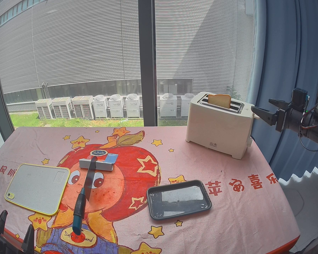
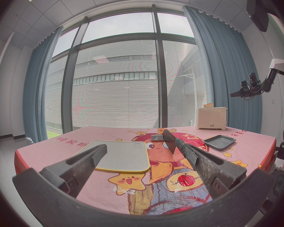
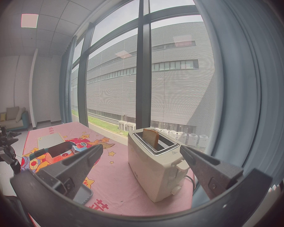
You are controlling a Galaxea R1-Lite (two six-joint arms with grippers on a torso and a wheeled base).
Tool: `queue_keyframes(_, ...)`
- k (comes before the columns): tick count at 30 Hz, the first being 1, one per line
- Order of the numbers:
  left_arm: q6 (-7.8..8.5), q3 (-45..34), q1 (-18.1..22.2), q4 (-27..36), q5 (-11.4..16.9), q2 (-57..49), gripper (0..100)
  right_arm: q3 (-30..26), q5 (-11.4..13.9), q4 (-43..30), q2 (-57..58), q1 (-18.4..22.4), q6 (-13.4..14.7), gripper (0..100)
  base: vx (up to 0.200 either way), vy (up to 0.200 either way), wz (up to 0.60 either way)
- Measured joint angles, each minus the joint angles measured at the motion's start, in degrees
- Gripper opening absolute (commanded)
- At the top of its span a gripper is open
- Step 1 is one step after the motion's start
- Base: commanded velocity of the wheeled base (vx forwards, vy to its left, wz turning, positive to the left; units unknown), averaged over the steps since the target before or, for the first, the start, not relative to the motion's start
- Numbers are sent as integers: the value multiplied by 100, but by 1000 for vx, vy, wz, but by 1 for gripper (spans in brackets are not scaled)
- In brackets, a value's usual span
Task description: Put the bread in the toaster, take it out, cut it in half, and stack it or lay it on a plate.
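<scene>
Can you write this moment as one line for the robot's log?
bread slice: standing up in toaster slot | right hand: open, beside toaster | left hand: open, by cutting board | knife: blade propped on holder

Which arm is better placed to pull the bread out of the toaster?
Right. The right gripper sits open beside the toaster, where the bread stands in a slot; the left gripper is far across the table, by the cutting board.

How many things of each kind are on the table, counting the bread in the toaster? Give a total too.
Toaster: 1
Bread slice: 1
Cutting board: 1
Knife: 1
Knife rest: 1
Black plate: 1
Total: 6
</scene>
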State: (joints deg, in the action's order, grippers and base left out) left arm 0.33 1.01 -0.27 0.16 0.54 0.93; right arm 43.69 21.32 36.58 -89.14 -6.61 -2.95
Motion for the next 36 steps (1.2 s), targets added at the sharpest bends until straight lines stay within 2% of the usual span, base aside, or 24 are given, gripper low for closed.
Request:
queue_keyframes(6,2,0,0,2,0,0,100,211,-2,28,-328,-83,11,100,0,0,0)
queue_keyframes(17,0,0,0,2,0,0,100,1085,-35,-35,-907,-116,63,100,0,0,0)
queue_keyframes(36,0,0,0,2,0,0,100,1921,-57,-33,-1821,-182,68,100,0,0,0)
